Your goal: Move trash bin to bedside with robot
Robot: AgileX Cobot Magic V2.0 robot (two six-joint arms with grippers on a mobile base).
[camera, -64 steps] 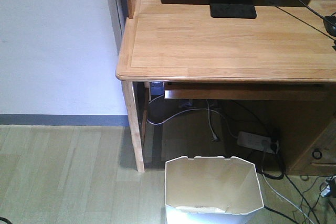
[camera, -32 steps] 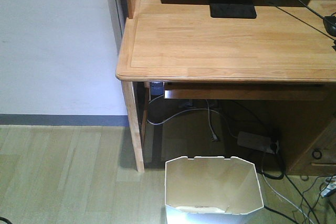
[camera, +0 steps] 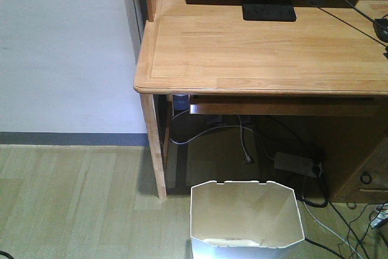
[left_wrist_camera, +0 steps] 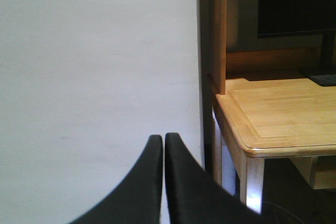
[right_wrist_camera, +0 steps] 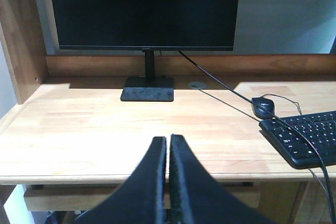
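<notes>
The white trash bin [camera: 245, 219] stands on the wooden floor at the bottom of the front view, just in front of the light wooden desk [camera: 254, 53]. Its angular rim and cream inside show; its base is cut off by the frame. The bed is out of view. My left gripper [left_wrist_camera: 164, 137] is shut and empty, facing the white wall beside the desk's left corner. My right gripper [right_wrist_camera: 168, 139] is shut and empty, facing over the desk top toward the monitor. Neither gripper touches the bin, which shows in neither wrist view.
The desk leg [camera: 154, 150] stands just left of the bin. A power strip [camera: 296, 164] and several cables [camera: 327, 210] lie under the desk on the right. A monitor [right_wrist_camera: 144, 11], mouse [right_wrist_camera: 262, 106] and keyboard [right_wrist_camera: 304, 137] sit on the desk. White wall [camera: 63, 47] at left.
</notes>
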